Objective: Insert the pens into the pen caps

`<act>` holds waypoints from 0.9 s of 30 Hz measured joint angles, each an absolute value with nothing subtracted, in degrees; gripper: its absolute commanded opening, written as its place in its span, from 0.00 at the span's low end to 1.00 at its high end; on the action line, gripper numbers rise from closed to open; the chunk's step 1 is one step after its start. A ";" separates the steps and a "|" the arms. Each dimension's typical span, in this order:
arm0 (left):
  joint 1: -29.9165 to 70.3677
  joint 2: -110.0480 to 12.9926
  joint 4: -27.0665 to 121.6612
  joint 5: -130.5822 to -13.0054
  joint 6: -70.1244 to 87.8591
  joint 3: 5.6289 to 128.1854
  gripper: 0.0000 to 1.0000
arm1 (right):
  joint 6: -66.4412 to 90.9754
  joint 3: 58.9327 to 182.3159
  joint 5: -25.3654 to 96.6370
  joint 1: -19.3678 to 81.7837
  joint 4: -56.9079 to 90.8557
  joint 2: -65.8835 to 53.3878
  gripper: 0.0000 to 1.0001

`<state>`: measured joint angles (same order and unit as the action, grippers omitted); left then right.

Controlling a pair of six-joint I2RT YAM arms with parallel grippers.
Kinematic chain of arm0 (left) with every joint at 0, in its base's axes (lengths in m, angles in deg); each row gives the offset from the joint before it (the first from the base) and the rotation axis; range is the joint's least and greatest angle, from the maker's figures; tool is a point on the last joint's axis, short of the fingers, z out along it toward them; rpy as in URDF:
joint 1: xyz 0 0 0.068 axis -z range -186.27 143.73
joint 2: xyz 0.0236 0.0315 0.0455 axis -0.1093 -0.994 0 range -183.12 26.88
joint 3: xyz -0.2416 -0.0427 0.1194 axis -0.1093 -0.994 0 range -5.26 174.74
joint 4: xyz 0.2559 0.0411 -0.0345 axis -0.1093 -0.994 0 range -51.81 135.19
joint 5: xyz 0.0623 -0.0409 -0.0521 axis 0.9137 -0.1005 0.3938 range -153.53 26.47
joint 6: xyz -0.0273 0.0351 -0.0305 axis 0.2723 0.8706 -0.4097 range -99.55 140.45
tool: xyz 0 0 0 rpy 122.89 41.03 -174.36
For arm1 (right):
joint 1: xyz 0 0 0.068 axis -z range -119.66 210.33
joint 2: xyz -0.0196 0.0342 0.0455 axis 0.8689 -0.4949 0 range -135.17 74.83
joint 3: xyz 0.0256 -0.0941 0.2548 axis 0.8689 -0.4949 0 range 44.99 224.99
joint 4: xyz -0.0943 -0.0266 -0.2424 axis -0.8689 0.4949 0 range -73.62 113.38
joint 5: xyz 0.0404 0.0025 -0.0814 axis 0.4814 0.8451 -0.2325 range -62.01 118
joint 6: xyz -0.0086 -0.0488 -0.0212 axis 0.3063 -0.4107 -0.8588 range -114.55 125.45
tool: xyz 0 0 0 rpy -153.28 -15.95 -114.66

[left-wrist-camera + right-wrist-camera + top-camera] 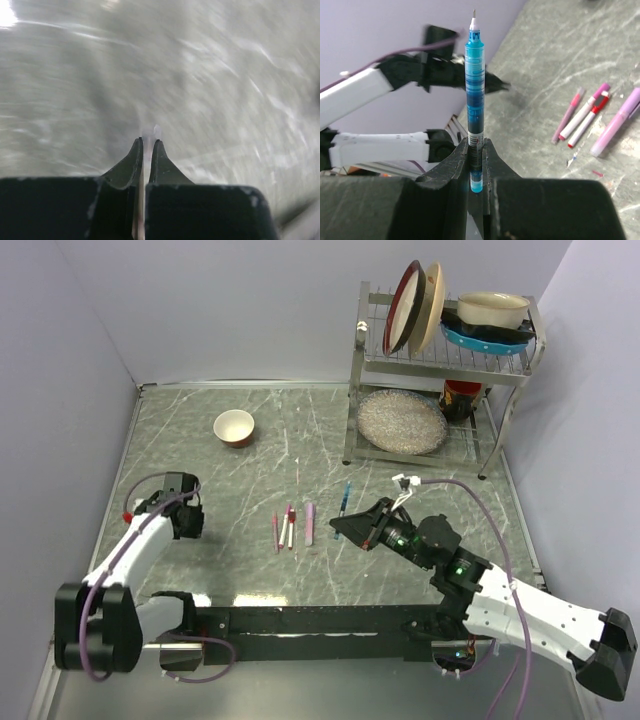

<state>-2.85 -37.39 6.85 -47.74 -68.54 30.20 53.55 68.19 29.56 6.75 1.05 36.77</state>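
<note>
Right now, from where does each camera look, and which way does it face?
Top: high behind, facing down on the table; left arm and right arm show.
Left wrist: on the left arm, facing blurred table past the shut left fingers.
Right wrist: on the right arm, facing the left arm past the right fingers, shut on a blue pen.
Shared: top and right wrist both show the loose pens.

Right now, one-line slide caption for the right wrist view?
Right gripper clamps a teal-blue pen near its rear end, nib exposed; other pens lie on the marbled table.
</note>
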 measured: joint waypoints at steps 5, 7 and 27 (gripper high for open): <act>0.93 -30.00 14.93 -53.10 -58.29 27.88 0.01 | 53.53 68.10 34.17 6.75 -1.71 30.32 0.00; 2.68 -26.44 19.37 -56.22 -54.69 26.09 0.01 | 53.48 68.04 36.92 6.73 -3.35 27.96 0.00; 17.65 -11.67 59.37 -84.90 -42.42 17.15 0.01 | 51.71 68.15 51.46 2.86 -17.12 7.66 0.00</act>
